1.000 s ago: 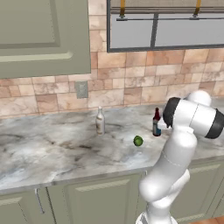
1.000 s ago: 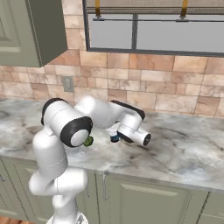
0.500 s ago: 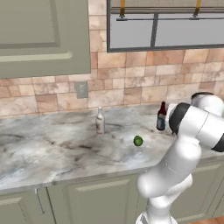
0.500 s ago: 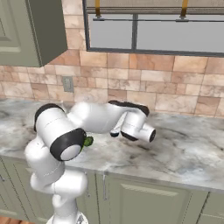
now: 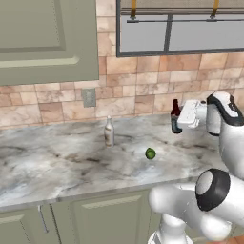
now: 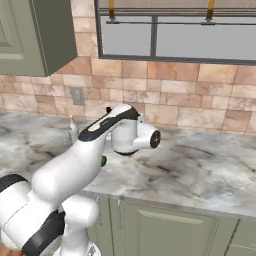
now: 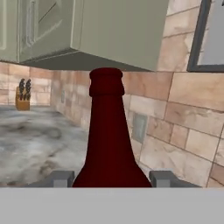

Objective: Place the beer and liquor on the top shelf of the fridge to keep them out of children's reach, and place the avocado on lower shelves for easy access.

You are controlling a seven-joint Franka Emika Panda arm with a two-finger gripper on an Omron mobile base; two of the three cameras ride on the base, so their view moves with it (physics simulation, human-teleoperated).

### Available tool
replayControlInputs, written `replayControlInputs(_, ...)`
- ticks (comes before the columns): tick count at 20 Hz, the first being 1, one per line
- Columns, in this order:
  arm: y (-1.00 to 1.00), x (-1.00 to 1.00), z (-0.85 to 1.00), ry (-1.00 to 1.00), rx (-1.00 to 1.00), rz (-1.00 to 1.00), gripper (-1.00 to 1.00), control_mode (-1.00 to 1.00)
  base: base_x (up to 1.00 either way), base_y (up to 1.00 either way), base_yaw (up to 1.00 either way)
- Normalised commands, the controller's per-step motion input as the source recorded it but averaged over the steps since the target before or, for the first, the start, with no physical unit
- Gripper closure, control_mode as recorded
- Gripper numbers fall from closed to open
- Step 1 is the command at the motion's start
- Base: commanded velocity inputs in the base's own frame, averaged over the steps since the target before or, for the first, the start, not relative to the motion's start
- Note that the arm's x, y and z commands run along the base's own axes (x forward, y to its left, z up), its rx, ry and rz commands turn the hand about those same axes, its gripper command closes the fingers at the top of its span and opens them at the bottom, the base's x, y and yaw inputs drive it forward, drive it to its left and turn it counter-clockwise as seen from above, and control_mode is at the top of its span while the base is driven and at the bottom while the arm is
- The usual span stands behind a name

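step: I lift and carry the beer (image 7: 108, 135); it is up off the counter, between my gripper (image 7: 109, 178) fingers (closed, squeezing it) | left: liquor (image 5: 109, 132) and avocado (image 5: 150, 153) both wait on the counter (image 5: 57, 162) | done: nothing in the fridge

The beer (image 7: 109, 140) is cut off below its shoulder in the hand view. The tool (image 7: 111, 178) grips it. The avocado (image 6: 103, 161) peeks from behind the arm.
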Motion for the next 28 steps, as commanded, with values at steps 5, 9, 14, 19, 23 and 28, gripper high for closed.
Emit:
replayControlInputs(5,0.42,-0.52,0.85,0.0,-0.1,-0.21,1.0,-1.0,0.0,0.0,0.0)
replayControlInputs(9,0.26,-0.39,0.7,0.02,-0.12,-0.16,1.0,-1.0,0.0,0.0,0.0)
replayControlInputs(14,0.06,-0.34,0.59,0.0,-0.09,-0.12,1.0,-1.0,0.0,0.0,0.0)
replayControlInputs(19,0.0,-0.22,0.45,0.0,-0.07,-0.09,1.0,-1.0,0.0,0.0,0.0)
replayControlInputs(23,0.0,-0.17,0.24,0.0,-0.04,-0.05,1.0,1.0,-0.1,0.0,-0.02)
replayControlInputs(28,0.0,0.0,0.0,0.0,0.0,0.0,1.0,1.0,-0.67,0.0,-0.1)
